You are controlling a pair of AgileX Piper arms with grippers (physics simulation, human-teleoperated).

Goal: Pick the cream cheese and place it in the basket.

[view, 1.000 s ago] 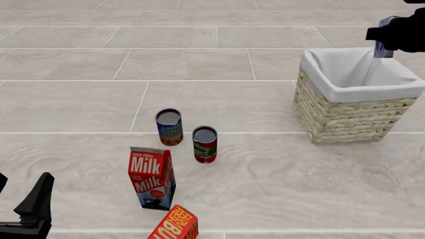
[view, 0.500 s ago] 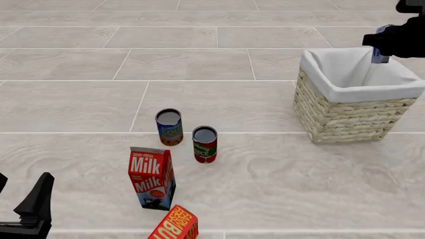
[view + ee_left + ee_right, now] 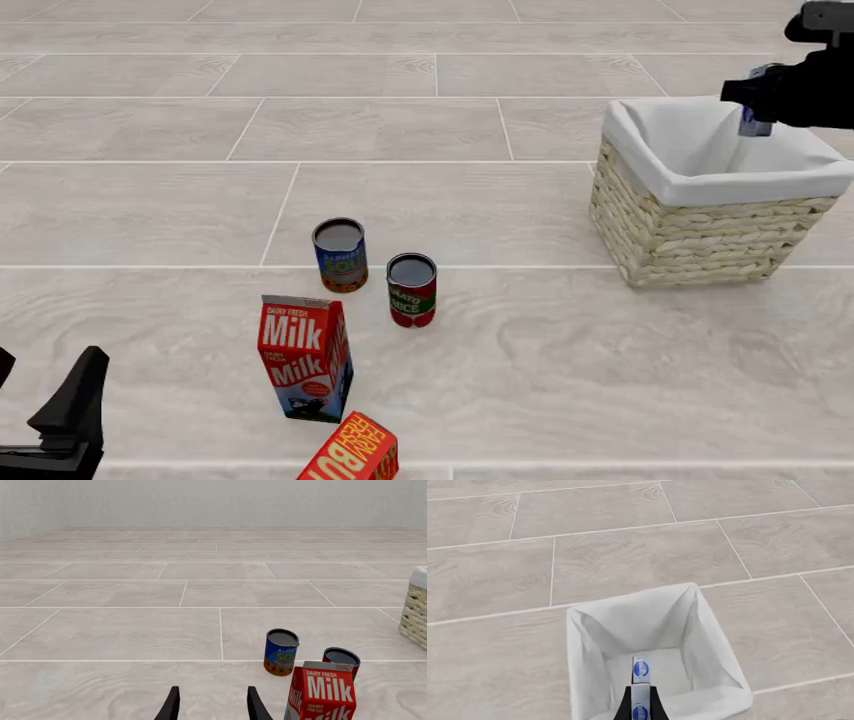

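While the right gripper (image 3: 755, 105) hangs over the basket (image 3: 694, 180) at about two o'clock in the front view, its fingers are closed edge-on against the cream cheese (image 3: 640, 680), a thin pale box with dark blue round print. From the right wrist view the box stands on its narrow side between the two dark fingers (image 3: 624, 707), above the white cloth lining and roughly over the open middle of the basket. In the front view only a small blue-grey sliver of the box (image 3: 754, 122) shows beneath the black gripper body, above the basket's far rim.

At seven o'clock, low in the front view, the left gripper (image 3: 54, 425) sits near the table surface, well apart from everything. Its fingertips (image 3: 252, 705) stand parted with nothing between them, as the left wrist view shows.

Near the centre, at about six o'clock, a blue can with yellow print (image 3: 340, 255) and a red can with a green label (image 3: 411, 290) stand upright just beside each other. A red-and-blue Milk carton (image 3: 306, 358) stands upright a little nearer, and a red-orange box with yellow letters (image 3: 352, 451) lies tilted at the bottom edge, near the carton's base.
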